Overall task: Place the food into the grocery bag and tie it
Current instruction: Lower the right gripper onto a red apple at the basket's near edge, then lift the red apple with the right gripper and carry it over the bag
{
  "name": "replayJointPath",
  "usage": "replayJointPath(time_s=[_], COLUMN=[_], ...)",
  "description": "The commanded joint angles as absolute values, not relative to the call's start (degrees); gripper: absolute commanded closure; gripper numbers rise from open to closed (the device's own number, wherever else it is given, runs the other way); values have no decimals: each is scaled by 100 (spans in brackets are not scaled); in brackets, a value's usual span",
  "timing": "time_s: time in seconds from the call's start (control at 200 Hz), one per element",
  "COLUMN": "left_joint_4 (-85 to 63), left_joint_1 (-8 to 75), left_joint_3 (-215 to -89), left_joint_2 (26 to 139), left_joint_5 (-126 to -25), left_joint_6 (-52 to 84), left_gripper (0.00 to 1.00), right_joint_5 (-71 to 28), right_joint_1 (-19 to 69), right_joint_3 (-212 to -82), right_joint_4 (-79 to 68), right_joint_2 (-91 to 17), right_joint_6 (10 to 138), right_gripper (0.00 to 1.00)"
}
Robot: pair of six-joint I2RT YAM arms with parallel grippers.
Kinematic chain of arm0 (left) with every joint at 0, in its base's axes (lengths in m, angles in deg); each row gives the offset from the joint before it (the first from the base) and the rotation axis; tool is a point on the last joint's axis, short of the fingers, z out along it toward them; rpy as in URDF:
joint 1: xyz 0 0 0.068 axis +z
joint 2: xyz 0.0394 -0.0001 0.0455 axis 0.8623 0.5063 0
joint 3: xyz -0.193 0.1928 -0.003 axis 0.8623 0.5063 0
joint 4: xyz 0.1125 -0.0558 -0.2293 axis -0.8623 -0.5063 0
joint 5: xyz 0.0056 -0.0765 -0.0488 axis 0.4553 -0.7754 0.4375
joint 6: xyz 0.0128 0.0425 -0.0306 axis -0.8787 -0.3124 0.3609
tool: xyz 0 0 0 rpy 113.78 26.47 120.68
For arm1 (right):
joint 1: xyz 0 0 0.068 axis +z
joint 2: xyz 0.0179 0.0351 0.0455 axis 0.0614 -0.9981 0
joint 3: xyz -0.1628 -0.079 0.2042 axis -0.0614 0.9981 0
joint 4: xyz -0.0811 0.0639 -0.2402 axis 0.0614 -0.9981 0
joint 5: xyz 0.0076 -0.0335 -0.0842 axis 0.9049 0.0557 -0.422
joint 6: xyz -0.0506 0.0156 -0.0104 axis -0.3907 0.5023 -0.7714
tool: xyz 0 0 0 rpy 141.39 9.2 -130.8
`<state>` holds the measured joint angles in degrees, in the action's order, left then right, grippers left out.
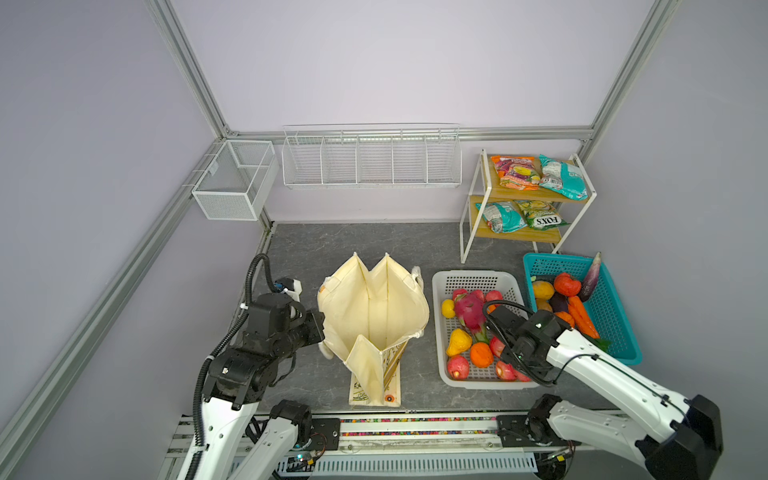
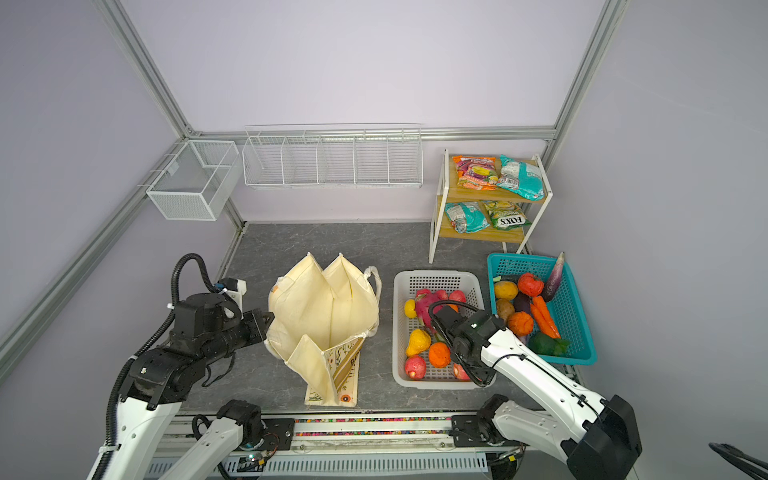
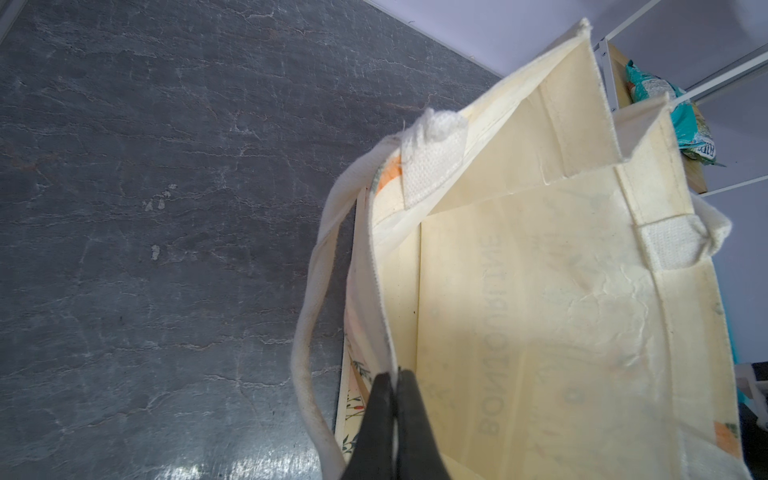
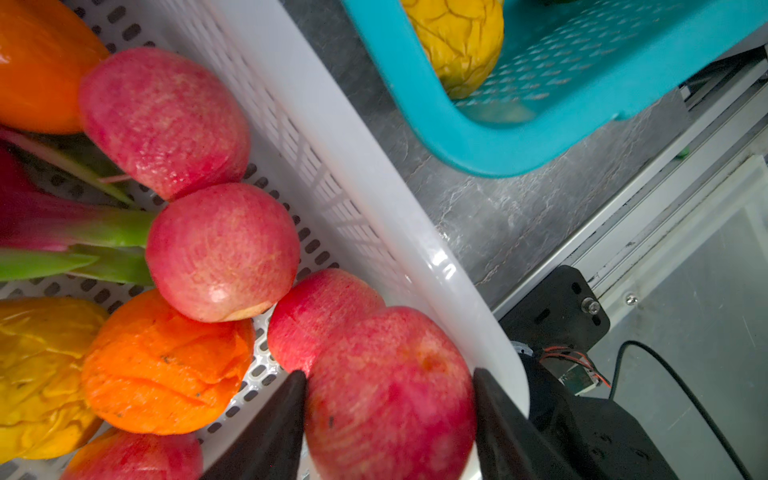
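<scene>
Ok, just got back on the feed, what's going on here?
The left gripper is shut on the rim of the grocery bag, holding it open. The right gripper is down in the white basket with its jaws either side of a red apple; whether it grips yet is unclear. No food shows inside the bag.

Place: was a robotics lab cell staged as a grocery corner.
Evidence: aluminium frame [image 1: 198, 83], bare lilac walls [image 1: 395, 62], near mounting rail [image 1: 415, 432]; snack shelf [image 1: 540, 236] stood far right.
</scene>
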<state>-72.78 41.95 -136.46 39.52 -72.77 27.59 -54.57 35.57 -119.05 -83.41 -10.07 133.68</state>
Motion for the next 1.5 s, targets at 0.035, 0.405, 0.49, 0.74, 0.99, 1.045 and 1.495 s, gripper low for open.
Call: replayJointPath(time_s=[0.035, 0.405, 0.49, 0.74, 0.99, 1.045, 1.495], left_joint_4=[-7633, -7638, -7600, -7509, -7433, -7437, -7331], left_joint_1=[4201, 4200, 4200, 4195, 4198, 4191, 4191], left_joint_3=[-13559, -13717, -13816, -14127, -14267, -14290, -14246], left_joint_2=[3914, 4023, 4103, 4344, 4511, 4530, 4444], left_joint_5=[-7258, -7316, -7392, -7563, -7680, -7680, -7776], left_joint_6=[2686, 2659, 2675, 2703, 2740, 2729, 2721], left_gripper=[100, 100, 100, 100, 100, 100, 100], right_joint_5=[-5487, -5821, -5814, -5765, -5380, -5194, -4362], right_joint_1=[3541, 3703, 3814, 4928, 6222, 6318, 6321], right_joint_3=[-11993, -13891, -14609, -17397, -19387, -19698, -19264], right_joint_4=[-8649, -8736, -8504, -7680, -7050, -7070, -6737], right_joint_2=[-872, -726, -946, -2409, -4326, -4751, -6185], right_joint_6=[13533, 12627, 12119, 10725, 9673, 9569, 9586], right_gripper=[43, 48, 49, 51, 49, 49, 48])
